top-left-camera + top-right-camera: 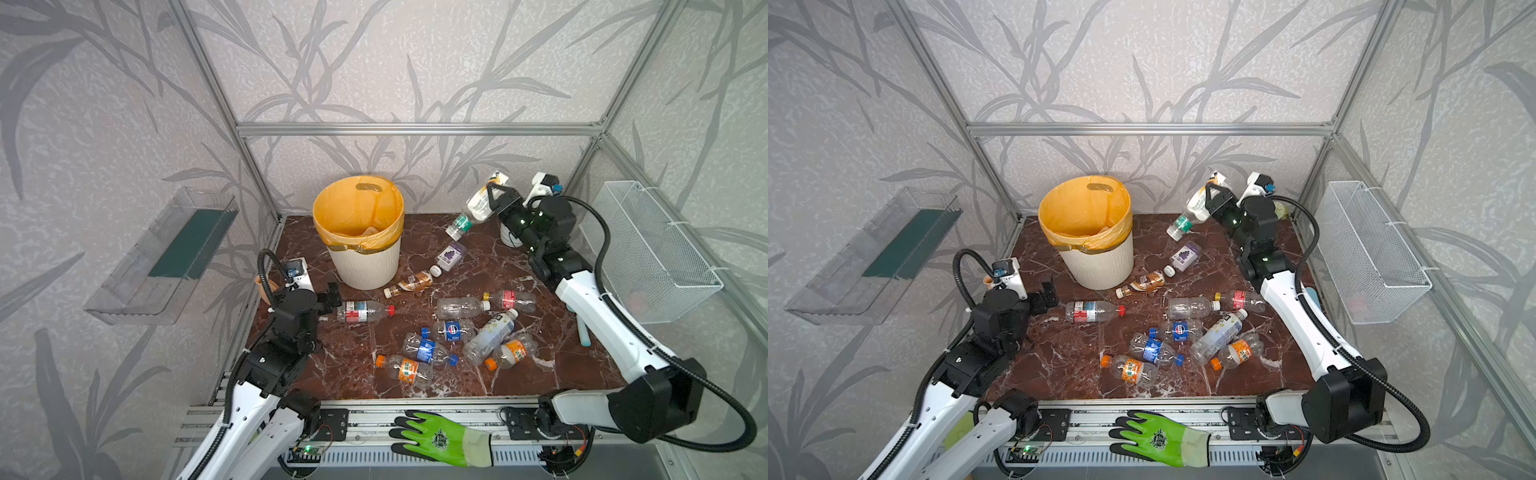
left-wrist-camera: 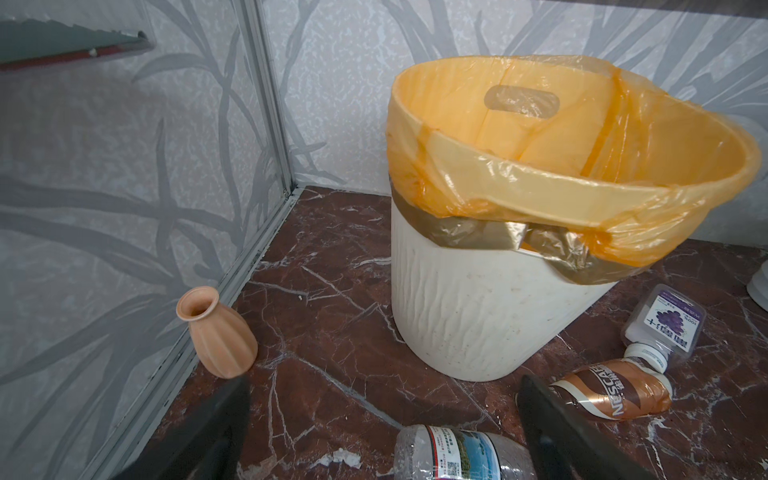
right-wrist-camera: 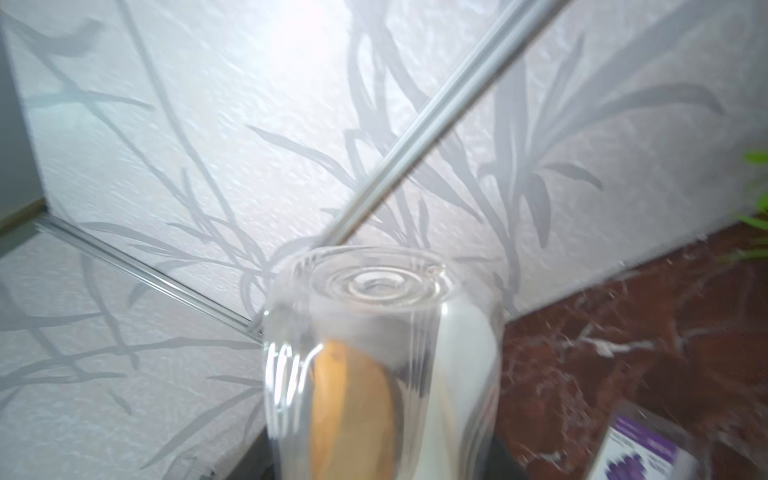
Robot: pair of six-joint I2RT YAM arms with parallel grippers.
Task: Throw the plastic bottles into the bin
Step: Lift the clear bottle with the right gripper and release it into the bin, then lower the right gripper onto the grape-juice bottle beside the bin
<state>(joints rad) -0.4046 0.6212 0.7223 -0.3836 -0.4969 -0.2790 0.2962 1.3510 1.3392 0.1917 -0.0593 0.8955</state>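
Both top views show the right gripper [image 1: 495,198] clenched on a clear plastic bottle with white-orange label and green cap [image 1: 478,206], raised at upper right. At left centre the left gripper [image 1: 331,300] sits with jaws spread wide. The round cream ribbed bin with orange liner [image 1: 365,266] stands upper centre.

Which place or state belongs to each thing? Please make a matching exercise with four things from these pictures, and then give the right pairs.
Things:
1. green-capped bottle
2. red-capped bottle
3. terracotta vase
4. green glove

Places or states:
A. upright beside the left wall
B. lying on the front rail
C. gripped by the right pincer
D. lying on the table at the open left pincer

Pairs: 1-C, 2-D, 3-A, 4-B.
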